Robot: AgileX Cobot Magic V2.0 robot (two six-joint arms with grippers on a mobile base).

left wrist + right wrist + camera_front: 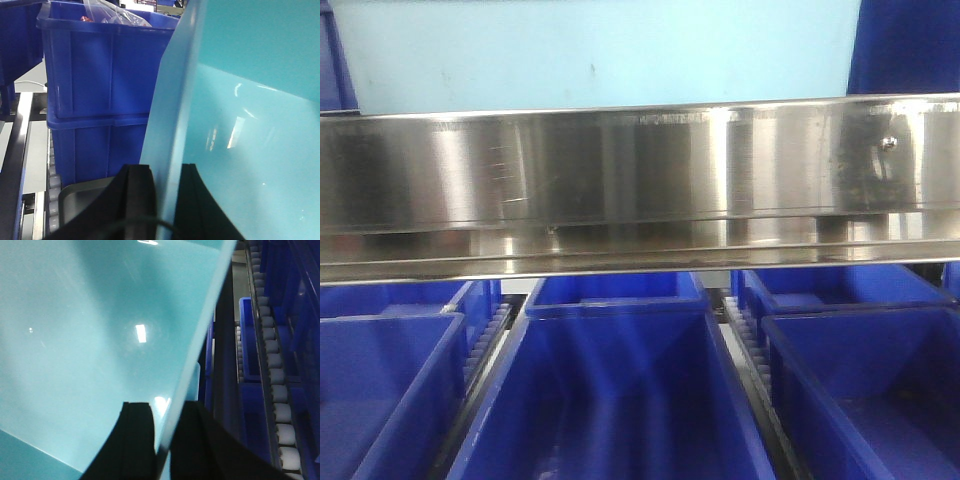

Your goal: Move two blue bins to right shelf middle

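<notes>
Grippers on turquoise bin

Colour rundown: the turquoise bin is pale and glossy, with white glare spots. The royal-blue bins are a deep solid shade, the shelf rail is streaky brushed silver, the left gripper and right gripper are plain black, and the rollers are off-white.
</notes>
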